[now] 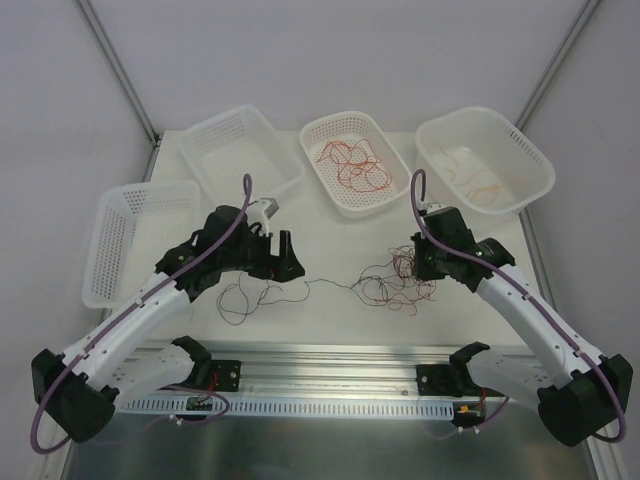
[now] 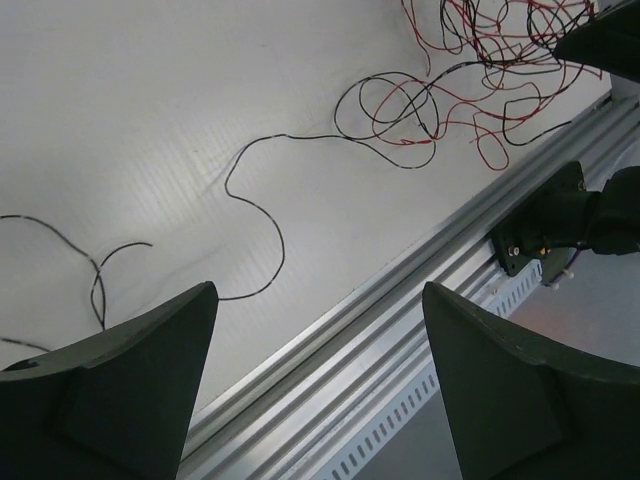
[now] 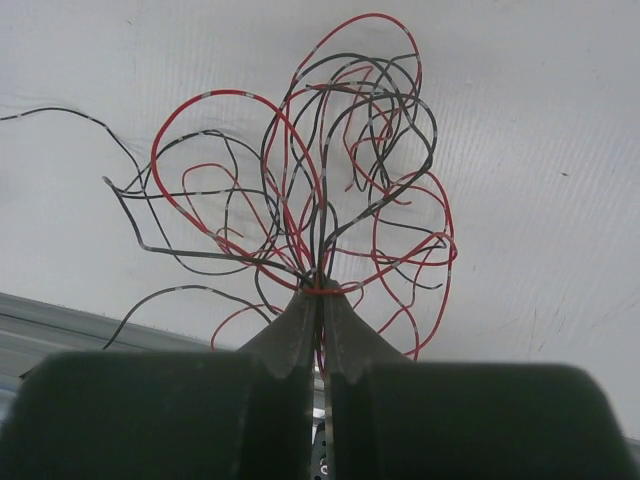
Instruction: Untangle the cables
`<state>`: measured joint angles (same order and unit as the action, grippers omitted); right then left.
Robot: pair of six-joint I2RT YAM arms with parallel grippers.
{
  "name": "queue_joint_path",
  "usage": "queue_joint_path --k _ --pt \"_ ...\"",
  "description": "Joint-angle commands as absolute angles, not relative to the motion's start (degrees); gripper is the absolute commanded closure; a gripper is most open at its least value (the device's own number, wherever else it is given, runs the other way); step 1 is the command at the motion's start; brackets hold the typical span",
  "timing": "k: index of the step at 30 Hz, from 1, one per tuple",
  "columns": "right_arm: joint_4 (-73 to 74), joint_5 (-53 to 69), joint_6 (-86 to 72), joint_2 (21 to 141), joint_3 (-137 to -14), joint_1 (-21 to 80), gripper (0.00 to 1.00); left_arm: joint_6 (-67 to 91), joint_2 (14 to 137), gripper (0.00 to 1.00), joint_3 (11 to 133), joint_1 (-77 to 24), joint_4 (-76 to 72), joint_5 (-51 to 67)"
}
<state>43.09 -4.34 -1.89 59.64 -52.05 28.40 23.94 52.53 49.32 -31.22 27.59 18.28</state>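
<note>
While the right hand (image 3: 320, 300) is pinched shut on the cable tangle (image 3: 330, 200), the left hand (image 2: 318, 300) is wide open, nothing between its fingers (image 2: 150, 370). From above, the right hand (image 1: 420, 265) is held well above the counter at the right, tips right in the tangle (image 1: 400, 280). The tangle is red and black loops lying on the counter just left of that hand, near the front rail (image 1: 330, 365). In the right wrist view the fingers meet where many strands bunch together, and loops fan out beyond the tips.

One black cable (image 1: 320, 285) runs left out of the tangle across the counter toward the left hand (image 1: 288, 255). It ends in loose black loops (image 1: 245, 298) on the counter beside and below that hand. The left wrist view shows the same black cable (image 2: 255, 215) snaking over the counter, free of the fingers. The tangle (image 2: 470, 60) is at the top right there, and the rail (image 2: 400, 330) runs below.

The middle basket (image 1: 400, 178) at the far edge holds red cables (image 1: 355, 165). The right basket (image 1: 535, 165) holds a few orange cables (image 1: 480, 185). Two more baskets (image 1: 240, 150) (image 1: 130, 235) stand at the far left.
</note>
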Motion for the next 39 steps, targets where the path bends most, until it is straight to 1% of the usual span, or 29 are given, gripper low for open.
queue_joint_path --k 1,6,7,10,13,18,19,23,30,31,33,34,35,39 --pt "44.21 -5.36 -1.23 58.01 -55.98 28.74 0.99 28.82 57.64 0.16 48.43 -37.16 16.54 12.24" --pt "45.17 -6.5 -1.32 57.39 -57.39 28.83 0.99 31.11 68.1 0.18 49.22 -47.96 7.83 6.51" --pt "45.44 -7.46 -1.23 57.31 -57.48 28.74 0.99 31.46 71.68 0.18 50.35 -49.21 7.13 5.2" --pt "45.7 -7.21 -1.41 57.22 -57.66 28.83 0.99 31.73 76.54 0.19 52.98 -52.98 4.84 1.41" --pt "45.88 -5.98 -1.32 56.87 -57.66 28.83 0.99 31.29 82.25 0.2 55.1 -54.49 2.04 -1.05" --pt "44.74 -4.75 -0.35 55.73 -56.26 28.74 0.99 28.67 84.9 0.24 56.42 -54.84 -4.56 -0.09" --pt "44.39 -3.44 -0.26 55.46 -55.81 28.74 0.99 27.78 85.69 0.25 56.77 -54.84 -7.01 2.0" --pt "42.45 -0.53 2.02 54.93 -54.06 28.83 0.99 23.74 88.06 0.28 59.32 -54.93 -9.05 6.06" --pt "40.79 2.81 2.73 55.28 -52.74 28.92 0.99 19.87 91.23 0.44 62.31 -55.55 -10.81 13.18" --pt "40.52 3.33 2.55 55.28 -52.47 29.09 0.99 19.78 91.67 0.48 62.58 -55.98 -10.98 13.62" --pt "39.99 3.78 2.37 55.46 -52.21 29.18 0.99 19.6 91.93 0.52 62.67 -56.42 -11.25 14.67" --pt "39.9 3.95 2.29 55.72 -52.12 29.18 0.99 19.43 92.02 0.57 62.58 -56.86 -11.34 14.85" --pt "39.82 4.04 2.2 55.81 -51.95 29.09 0.99 19.42 92.02 0.59 62.58 -57.04 -11.34 15.03" --pt "39.2 4.22 1.93 56.16 -51.77 29.35 0.99 19.42 91.14 0.64 61.7 -57.48 -12.13 16.17"
